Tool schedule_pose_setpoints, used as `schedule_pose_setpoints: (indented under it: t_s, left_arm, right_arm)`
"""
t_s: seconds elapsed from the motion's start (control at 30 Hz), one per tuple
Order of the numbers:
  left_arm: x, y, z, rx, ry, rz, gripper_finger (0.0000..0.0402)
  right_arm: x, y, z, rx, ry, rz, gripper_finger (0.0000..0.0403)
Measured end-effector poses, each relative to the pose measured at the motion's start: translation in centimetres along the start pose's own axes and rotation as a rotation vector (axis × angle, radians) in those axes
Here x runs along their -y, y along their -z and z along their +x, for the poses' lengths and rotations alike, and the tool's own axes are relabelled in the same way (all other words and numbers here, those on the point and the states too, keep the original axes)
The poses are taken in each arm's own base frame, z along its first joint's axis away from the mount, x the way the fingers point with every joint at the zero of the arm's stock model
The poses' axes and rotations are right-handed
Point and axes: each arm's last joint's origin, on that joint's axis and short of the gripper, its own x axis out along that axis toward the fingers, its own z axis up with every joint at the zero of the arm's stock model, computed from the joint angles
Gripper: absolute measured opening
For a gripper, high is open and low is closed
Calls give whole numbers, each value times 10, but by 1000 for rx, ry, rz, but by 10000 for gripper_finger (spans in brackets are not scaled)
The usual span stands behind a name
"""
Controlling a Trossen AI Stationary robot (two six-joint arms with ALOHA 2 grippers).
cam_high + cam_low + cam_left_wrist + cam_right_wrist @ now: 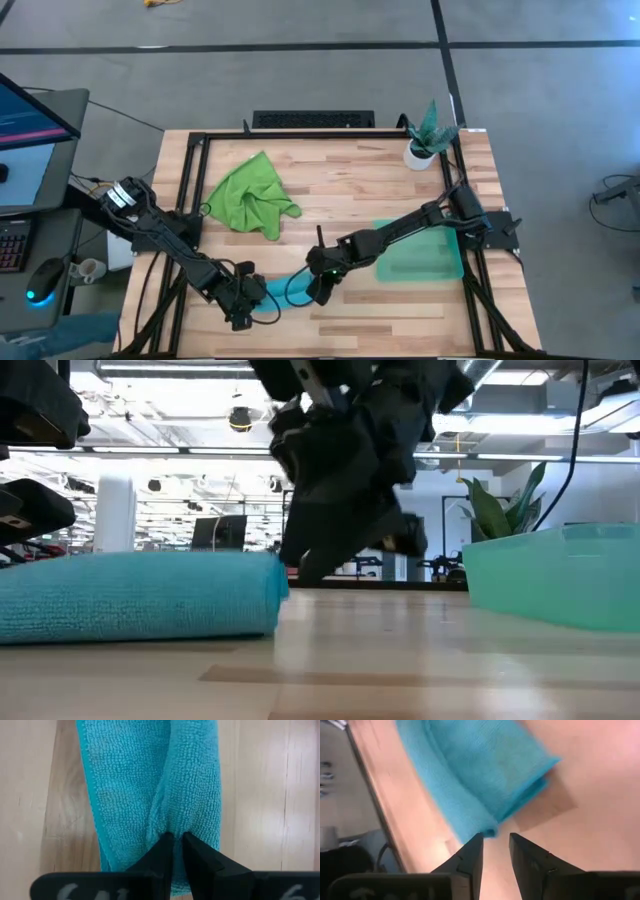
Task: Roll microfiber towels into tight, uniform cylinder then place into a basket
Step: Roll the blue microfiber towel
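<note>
The left gripper (174, 839) is pinching a fold of the blue towel (283, 290), folded into a strip near the table's near edge left of the basket (425, 262), while the right gripper (495, 842) is hovering half open, empty.

Bright blue towel (150, 785), lime green towel (250, 195), see-through teal basket (425, 262), pale striped wooden table (350, 170).
</note>
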Motion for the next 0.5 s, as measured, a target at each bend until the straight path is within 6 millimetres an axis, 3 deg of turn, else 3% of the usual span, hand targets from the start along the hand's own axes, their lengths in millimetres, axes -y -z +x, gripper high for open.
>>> schedule_pose_setpoints:
  t_s: [0.17,0.5]
  left_arm:
    - [0,0,0,0,-1,-3,34]
    - [0,0,0,0,-2,-4,34]
  right_arm:
    - [-18,8,-16,122,47,-137,119]
    - [-54,28,-8,248,-93,-391,119]
